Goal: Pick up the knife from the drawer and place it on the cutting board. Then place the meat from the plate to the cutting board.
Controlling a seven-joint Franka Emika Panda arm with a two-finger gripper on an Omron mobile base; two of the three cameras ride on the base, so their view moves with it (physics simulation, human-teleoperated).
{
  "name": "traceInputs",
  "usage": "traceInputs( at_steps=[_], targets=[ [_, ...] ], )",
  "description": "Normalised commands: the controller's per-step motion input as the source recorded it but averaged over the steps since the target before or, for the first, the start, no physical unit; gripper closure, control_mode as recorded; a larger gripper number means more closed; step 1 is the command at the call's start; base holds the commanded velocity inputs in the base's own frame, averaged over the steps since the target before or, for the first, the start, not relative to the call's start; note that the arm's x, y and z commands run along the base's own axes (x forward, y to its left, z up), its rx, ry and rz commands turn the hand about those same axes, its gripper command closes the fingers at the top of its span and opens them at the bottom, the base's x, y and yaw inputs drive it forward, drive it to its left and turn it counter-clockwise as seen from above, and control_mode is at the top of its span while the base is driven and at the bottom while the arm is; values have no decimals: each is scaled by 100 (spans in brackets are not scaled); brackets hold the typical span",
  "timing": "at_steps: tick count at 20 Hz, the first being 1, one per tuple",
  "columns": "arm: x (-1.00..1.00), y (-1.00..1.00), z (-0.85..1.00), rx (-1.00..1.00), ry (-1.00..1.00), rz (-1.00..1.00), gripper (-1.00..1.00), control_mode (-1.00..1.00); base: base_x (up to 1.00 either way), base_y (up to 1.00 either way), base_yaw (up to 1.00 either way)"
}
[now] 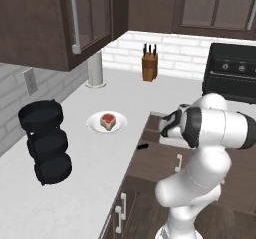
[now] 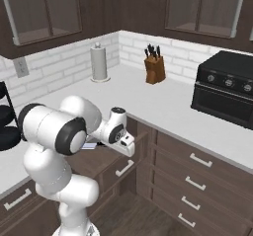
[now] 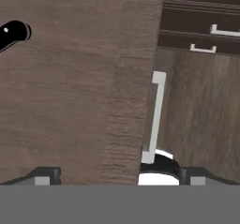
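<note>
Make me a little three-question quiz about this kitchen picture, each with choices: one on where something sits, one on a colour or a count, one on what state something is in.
1. Where does the meat lie?
A. on the plate on the counter
B. inside the drawer
C. beside the knife block

2. What colour is the plate?
A. black
B. white
C. red

3. How does the drawer stand?
A. shut flush with the cabinets
C. taken out and set on the floor
B. pulled open

Answers:
1 A, the red piece rests in the middle of the round plate on the pale counter.
2 B, the plate shows white in the left base view.
3 B, the hand view looks down into its wooden bottom, with the dark handle of the knife lying inside.
</note>
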Motion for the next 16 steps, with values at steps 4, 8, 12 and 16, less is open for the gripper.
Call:
traceInputs(
  at_steps=[4,8,12,16],
  targets=[
    [26,0,-31,0,3,0,-100,-100,0,0,0],
    [17,0,-28,0,0,0,-100,-100,0,0,0],
    [3,-2,-31,0,0,0,-100,-100,0,0,0],
    [-6,-24,-28,0,1,0,-100,-100,0,0,0]
  ],
)
